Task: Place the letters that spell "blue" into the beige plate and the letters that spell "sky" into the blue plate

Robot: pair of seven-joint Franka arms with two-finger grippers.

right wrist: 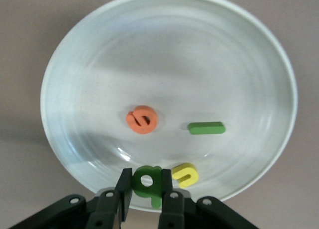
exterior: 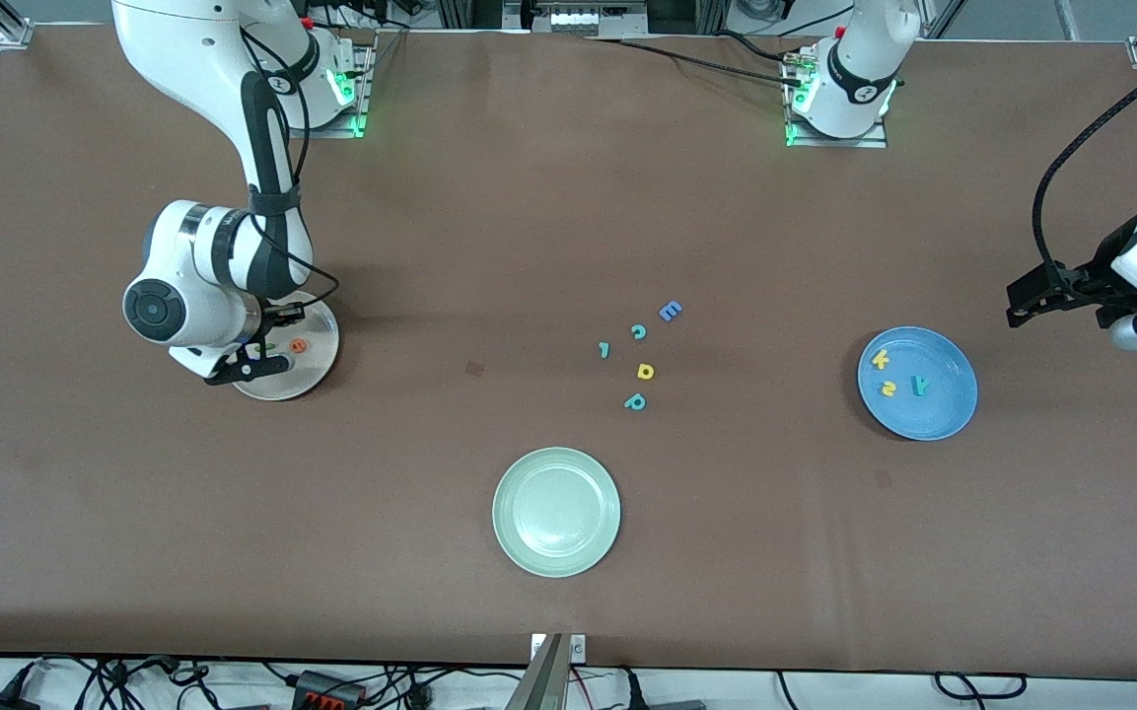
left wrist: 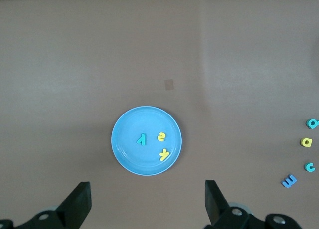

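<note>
Green "b" [right wrist: 147, 181] pinched flat by right gripper [right wrist: 146, 201] over beige plate [right wrist: 249, 55], left gripper [left wrist: 147, 201] spread

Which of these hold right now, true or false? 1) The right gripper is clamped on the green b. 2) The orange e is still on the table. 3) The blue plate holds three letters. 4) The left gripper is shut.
1) True: the right gripper is shut on the green b over the beige plate.
2) False: the orange e lies in the beige plate.
3) True: the blue plate holds y, s and k.
4) False: the left gripper hangs open, holding nothing.
</note>
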